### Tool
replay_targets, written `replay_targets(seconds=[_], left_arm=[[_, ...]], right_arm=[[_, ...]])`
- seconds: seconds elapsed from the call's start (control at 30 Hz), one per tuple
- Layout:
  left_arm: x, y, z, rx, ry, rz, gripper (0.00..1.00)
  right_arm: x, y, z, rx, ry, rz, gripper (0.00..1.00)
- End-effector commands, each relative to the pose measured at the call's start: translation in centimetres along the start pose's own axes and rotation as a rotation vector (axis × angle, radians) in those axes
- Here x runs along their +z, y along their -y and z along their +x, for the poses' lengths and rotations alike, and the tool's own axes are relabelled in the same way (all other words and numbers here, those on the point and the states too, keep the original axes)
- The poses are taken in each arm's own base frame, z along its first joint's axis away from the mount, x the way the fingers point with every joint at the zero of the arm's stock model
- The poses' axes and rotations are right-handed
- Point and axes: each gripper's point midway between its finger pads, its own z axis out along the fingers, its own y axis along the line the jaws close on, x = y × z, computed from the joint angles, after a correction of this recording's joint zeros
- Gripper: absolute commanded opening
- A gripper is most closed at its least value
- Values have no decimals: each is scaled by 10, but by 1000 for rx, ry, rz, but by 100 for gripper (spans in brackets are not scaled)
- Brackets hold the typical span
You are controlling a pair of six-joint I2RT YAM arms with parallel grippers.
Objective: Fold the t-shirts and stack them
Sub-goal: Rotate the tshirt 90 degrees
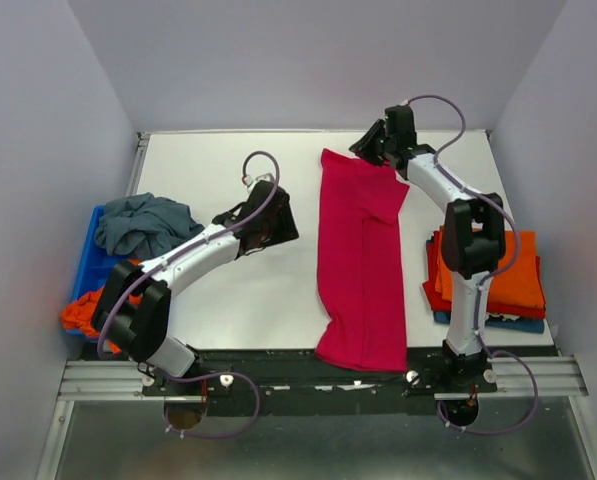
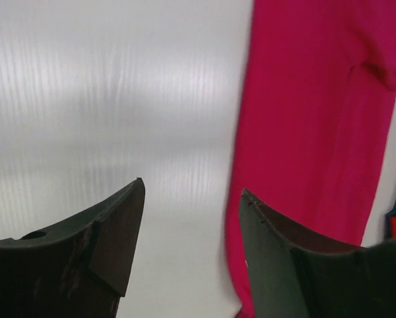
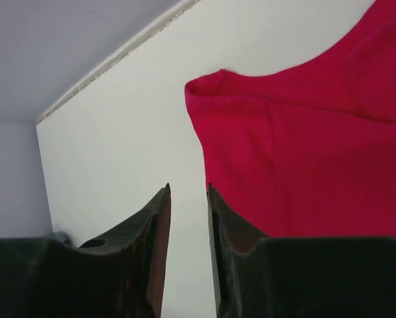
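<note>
A crimson-pink t-shirt lies folded lengthwise in a long strip down the middle of the table, its near end hanging over the front edge. My left gripper hovers just left of the strip. In the left wrist view it is open over bare table, the shirt beside its right finger. My right gripper is at the shirt's far end. In the right wrist view it is open a little with only table between the fingers, the shirt's corner to its right.
A stack of folded t-shirts, orange on top of red and blue, sits at the right by the right arm. At the left edge a blue tray holds a crumpled grey-blue shirt and an orange one. White walls enclose the table.
</note>
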Motion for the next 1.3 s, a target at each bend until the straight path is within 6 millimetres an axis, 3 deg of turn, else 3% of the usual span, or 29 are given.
replay_targets(seconds=[0.0,0.2,0.3,0.4,0.57,0.9,1.0,1.07,1.13,1.27], left_arm=[[27,37,-60,10,155,96,70],[79,57,-98,-14,135,114,65],[110,63,-105,-28,117,114,60],[135,67,-113,-43,93,114,53],[169,70,-117,-56,48,116,52],[213,83,-106,-109,-42,203,50],[221,81,-106,-120,-45,199,39],[226,79,-108,-135,-51,206,24],[229,78,-114,-156,-49,224,2],[234,60,-130,-197,-33,205,0]], right_arm=[[-41,26,13,-64,14,73,35],[-99,67,52,-25,-16,148,24],[-120,83,70,-17,-50,185,2],[-138,95,87,-4,-86,211,1],[-156,115,103,-23,-81,234,1],[-163,117,106,-36,-81,232,1],[-162,116,106,-36,-85,227,1],[-160,116,107,-37,-91,228,1],[-158,117,107,-35,-95,233,1],[-155,119,111,-33,-112,237,1]])
